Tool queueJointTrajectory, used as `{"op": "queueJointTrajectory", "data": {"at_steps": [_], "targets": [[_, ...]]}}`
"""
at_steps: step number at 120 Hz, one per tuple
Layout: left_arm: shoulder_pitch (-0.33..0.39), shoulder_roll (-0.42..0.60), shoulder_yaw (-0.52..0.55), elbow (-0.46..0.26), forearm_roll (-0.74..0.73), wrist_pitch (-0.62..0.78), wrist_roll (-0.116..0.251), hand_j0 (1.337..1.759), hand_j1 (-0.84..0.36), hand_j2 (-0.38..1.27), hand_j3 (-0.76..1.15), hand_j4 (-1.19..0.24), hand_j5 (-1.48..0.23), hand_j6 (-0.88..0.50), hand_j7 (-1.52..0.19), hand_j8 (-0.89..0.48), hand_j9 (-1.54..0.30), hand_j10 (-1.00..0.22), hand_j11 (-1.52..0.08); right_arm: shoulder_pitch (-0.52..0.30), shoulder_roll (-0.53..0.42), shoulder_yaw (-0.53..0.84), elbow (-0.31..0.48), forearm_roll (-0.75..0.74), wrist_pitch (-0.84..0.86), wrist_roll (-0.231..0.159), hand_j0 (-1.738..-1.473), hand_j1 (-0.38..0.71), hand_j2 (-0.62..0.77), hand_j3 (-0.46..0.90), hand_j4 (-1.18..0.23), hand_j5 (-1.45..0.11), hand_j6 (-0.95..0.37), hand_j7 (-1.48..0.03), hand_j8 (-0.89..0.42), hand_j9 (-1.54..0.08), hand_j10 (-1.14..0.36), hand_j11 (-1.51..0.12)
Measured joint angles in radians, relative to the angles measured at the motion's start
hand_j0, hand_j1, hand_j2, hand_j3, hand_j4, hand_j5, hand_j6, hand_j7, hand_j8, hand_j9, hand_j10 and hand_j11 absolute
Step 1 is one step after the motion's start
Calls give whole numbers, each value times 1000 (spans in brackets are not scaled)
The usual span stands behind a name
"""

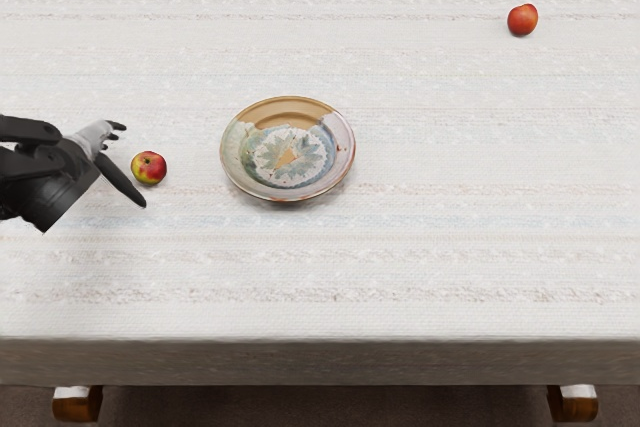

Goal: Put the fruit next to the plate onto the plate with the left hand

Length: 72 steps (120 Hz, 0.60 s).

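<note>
I'm on the reach: my left hand [105, 152] hovers fingers spread and empty just left of the apple [148, 167] lying on the table [420, 247] beside the plate [288, 148], so next I must close around it

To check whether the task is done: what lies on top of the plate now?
Nothing lies on the plate; only its pattern shows. The apple sits on the table to its left, apart from it, near the left hand. The table under the plate is covered.
</note>
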Motion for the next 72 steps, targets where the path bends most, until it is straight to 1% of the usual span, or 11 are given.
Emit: {"op": "queueJointTrajectory", "data": {"at_steps": [13,23,40,58,72], "targets": [[-14,-27,35,14,-16,0,2,1658,205,25,0,-120,-156,-121,-156,-121,-156,-121,-156,0,0,0,0,0,0,0,-1658,-349,0,0,0,0,0,0,0,0,0,0],[-38,-64,51,23,-20,-1,7,1658,206,24,0,-119,-155,-120,-155,-120,-155,-120,-155,0,0,0,0,0,0,0,-1658,-349,0,0,0,0,0,0,0,0,0,0],[-53,-109,66,37,-22,-1,14,1658,204,25,0,-121,-157,-121,-157,-121,-157,-121,-157,0,0,0,0,0,0,0,-1658,-349,0,0,0,0,0,0,0,0,0,0],[-58,-145,71,43,-24,-3,33,1658,120,39,0,-192,-249,-192,-249,-192,-249,-192,-249,0,0,0,0,0,0,0,-1658,-349,0,0,0,0,0,0,0,0,0,0],[-58,-153,81,44,-25,-5,42,1658,39,52,0,-259,-337,-260,-337,-260,-337,-259,-337,0,0,0,0,0,0,0,-1658,-349,0,0,0,0,0,0,0,0,0,0]]}}
